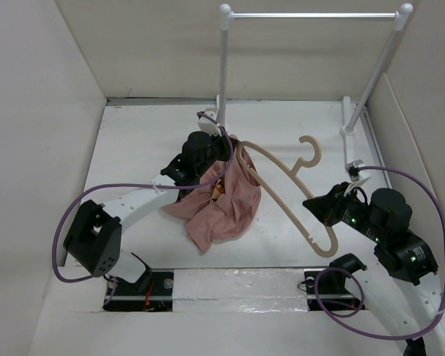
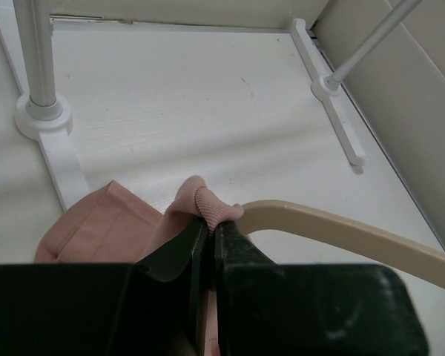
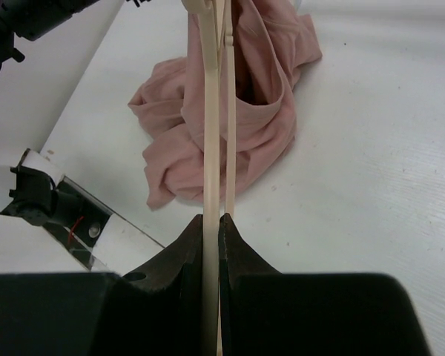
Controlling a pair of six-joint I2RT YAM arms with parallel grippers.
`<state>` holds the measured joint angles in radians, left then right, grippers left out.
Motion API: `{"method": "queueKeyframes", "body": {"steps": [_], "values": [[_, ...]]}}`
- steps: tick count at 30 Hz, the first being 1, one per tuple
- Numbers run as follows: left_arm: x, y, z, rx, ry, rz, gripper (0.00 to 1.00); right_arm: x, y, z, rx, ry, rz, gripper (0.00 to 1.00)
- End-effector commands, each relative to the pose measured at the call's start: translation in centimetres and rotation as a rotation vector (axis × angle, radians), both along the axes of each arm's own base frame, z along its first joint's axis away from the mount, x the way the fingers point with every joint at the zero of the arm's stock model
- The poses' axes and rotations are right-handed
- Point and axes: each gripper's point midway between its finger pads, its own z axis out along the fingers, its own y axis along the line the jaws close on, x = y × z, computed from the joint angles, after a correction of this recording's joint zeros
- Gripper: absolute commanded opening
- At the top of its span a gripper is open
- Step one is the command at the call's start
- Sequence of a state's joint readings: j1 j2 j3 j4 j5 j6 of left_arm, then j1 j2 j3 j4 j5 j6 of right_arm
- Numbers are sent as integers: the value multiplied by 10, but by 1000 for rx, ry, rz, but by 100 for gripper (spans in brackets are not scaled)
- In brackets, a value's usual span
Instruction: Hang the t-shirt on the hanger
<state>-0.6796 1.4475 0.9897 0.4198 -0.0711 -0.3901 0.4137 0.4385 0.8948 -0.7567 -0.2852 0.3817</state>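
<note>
Table (image 1: 141,133), white and walled in pale board, carries the whole job in front of you. At its rear is the white rail stand with two posts and a top bar (image 1: 311,15), with nothing hung on it. Your left arm (image 1: 133,200) reaches to the middle and your right arm (image 1: 389,222) comes in from the near right.

The small soft salmon-pink cloth t-shirt (image 1: 222,208) lies bunched at the table's centre, one edge lifted off the heap. The thin light tan wood-coloured hanger (image 1: 282,196) slants from that lifted edge down toward the right arm, its hook (image 1: 309,152) pointing rearward.

The left jaws are pressed together on a fold of the shirt's edge, most likely to hold an opening up and taut. The right jaws are closed tight on the hanger's near shoulder end, so you can steer the far shoulder like a rod. The right wrist view shows it running in front of the cloth. A small orange mark (image 1: 217,190) shows inside the shirt.
</note>
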Motion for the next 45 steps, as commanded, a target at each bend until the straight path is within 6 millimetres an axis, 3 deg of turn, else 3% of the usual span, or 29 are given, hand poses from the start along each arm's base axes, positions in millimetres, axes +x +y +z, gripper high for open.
{"method": "queueKeyframes", "body": {"steps": [1, 5, 11, 13, 17, 21, 24, 27, 28, 30, 32, 33, 34, 35, 36, 42, 45], "values": [[-8, 0, 33, -46, -78, -30, 0, 12, 9, 21, 49, -90, 14, 0], [-18, -9, 42, -82, -98, -100, 0, 20, 26, 18, 78, -73, 83, 0], [-41, -19, 83, -119, -164, -177, 0, 35, 46, 3, 90, -31, 133, 0], [-58, -29, 97, -126, -180, -219, 0, 39, 50, 3, 92, -29, 132, 0], [-87, -40, 104, -125, -193, -270, 0, 45, 69, 9, 142, -59, 168, 0], [-110, -47, 112, -166, -169, -367, 0, 56, 92, 29, 214, -138, 200, 0], [-131, -50, 125, -173, -189, -390, 0, 72, 105, 34, 190, -177, 160, 0], [-149, -58, 135, -153, -199, -421, 0, 76, 125, 54, 198, -257, 153, 0], [-153, -56, 140, -147, -216, -414, 0, 68, 136, 61, 208, -276, 172, 0], [-170, -62, 155, -156, -242, -448, 0, 77, 141, 68, 194, -326, 100, 0], [-179, -62, 167, -149, -270, -473, 0, 79, 156, 57, 173, -335, 74, 0], [-184, -62, 172, -148, -272, -483, 0, 80, 161, 65, 212, -365, 65, 0], [-194, -63, 177, -158, -282, -504, 0, 84, 167, 60, 215, -363, 52, 0], [-198, -63, 180, -152, -295, -510, 0, 84, 169, 50, 215, -363, 41, 0], [-198, -61, 177, -131, -286, -489, 0, 86, 168, 60, 260, -395, 21, 0], [-190, -34, 174, -139, -255, -347, 0, 83, 144, 76, 339, -441, -42, 0], [-182, -22, 163, -125, -227, -278, 23, 76, 131, 84, 377, -453, -53, 0]]}}
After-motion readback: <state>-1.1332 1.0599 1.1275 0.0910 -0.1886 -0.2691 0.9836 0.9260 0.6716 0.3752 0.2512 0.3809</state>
